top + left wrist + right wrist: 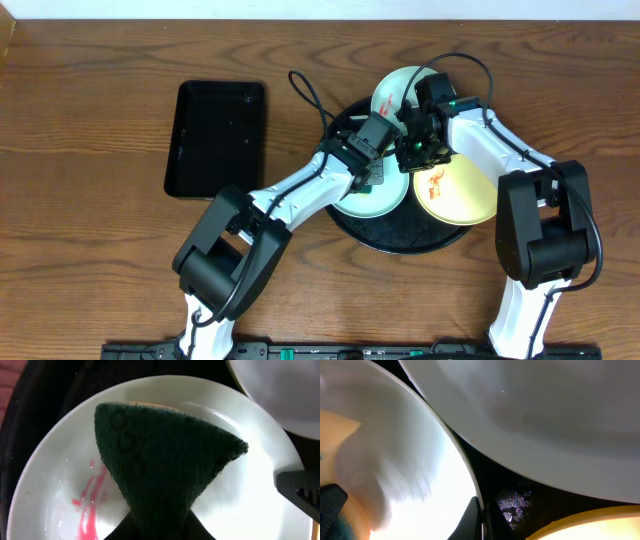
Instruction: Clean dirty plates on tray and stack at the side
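A: What's the layout?

B: A brown wooden counter (80, 120). A round tray (392, 238) sits right of middle, and an oblong tray (215, 140) lies well off to its left with nothing on it.

A: And the plates?

B: All three are on the round tray, none stacked yet. There's a far mint plate (393, 92), a yellow plate (460, 190) on the right, both smeared red, and a near mint plate (375, 205) front-left.

A: The tools?

B: The left tool (372, 180) hangs over the near mint plate, pinched on a green sponge (160, 460) that fans out ahead of it. The right tool (479, 515) is closed on that same plate's rim.

A: What does the next wipe turn on?

B: The red streak (87, 510) on that plate. In the left wrist view it lies just left of the sponge, with its length running alongside it. The left arm is the one on it, so I'd judge a sideways sweep to the left covers it
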`<move>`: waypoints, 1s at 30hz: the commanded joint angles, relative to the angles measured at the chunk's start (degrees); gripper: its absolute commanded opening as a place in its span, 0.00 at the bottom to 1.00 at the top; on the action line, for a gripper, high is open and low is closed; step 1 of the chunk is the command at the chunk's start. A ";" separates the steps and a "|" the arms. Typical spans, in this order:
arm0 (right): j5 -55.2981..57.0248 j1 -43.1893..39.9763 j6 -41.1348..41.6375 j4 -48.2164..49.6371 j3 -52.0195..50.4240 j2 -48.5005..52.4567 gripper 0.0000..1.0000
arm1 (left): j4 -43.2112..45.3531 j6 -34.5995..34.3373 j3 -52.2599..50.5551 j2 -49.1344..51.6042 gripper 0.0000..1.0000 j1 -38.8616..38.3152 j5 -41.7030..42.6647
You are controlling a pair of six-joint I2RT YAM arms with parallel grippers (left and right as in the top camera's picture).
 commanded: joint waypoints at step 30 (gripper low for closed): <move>1.09 0.13 0.11 -0.66 -0.42 0.39 0.01 | -3.93 1.05 0.59 5.35 0.19 2.82 -21.29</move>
